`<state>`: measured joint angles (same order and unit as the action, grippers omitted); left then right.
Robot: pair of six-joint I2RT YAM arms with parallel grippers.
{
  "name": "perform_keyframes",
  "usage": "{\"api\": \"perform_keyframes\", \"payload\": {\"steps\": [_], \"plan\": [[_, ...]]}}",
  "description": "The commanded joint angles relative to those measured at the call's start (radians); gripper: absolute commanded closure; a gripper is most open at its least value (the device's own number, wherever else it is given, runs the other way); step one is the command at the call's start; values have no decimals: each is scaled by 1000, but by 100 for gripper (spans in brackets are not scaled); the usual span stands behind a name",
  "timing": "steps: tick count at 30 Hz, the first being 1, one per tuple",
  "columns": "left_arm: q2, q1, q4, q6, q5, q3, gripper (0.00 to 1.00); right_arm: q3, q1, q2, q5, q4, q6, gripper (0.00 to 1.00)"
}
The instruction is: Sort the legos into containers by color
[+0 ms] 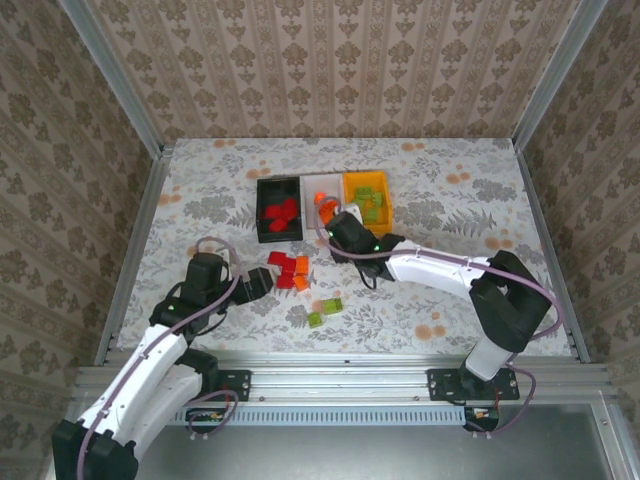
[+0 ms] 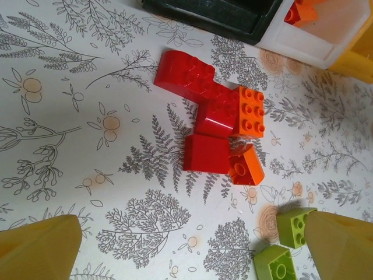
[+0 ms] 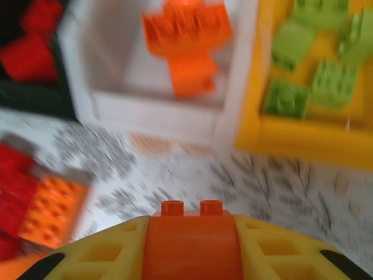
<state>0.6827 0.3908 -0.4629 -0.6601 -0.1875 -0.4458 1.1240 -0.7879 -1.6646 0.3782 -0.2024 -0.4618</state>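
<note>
My right gripper is shut on an orange lego, studs facing forward, between yellow fingers. It hangs just in front of the white container, which has orange legos in it. The orange-yellow container holds green legos, and the black container holds red ones. My left gripper is open above bare table, with nothing between its fingers. Ahead of it lie loose red legos, two orange legos and two green legos.
The three containers stand side by side at the middle back of the floral table. Aluminium rails and patterned walls border the table. The loose pile lies between the two grippers.
</note>
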Motion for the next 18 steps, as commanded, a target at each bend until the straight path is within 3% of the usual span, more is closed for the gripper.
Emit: {"api": "perform_keyframes", "payload": {"steps": [1, 10, 18], "plan": [[-11, -12, 42, -52, -29, 36, 0, 160, 16, -87, 52, -58, 87, 64], [-59, -17, 0, -75, -41, 64, 0, 609, 89, -443, 18, -182, 190, 64], [-64, -17, -10, -82, -46, 57, 0, 804, 121, -597, 18, -274, 225, 57]]}}
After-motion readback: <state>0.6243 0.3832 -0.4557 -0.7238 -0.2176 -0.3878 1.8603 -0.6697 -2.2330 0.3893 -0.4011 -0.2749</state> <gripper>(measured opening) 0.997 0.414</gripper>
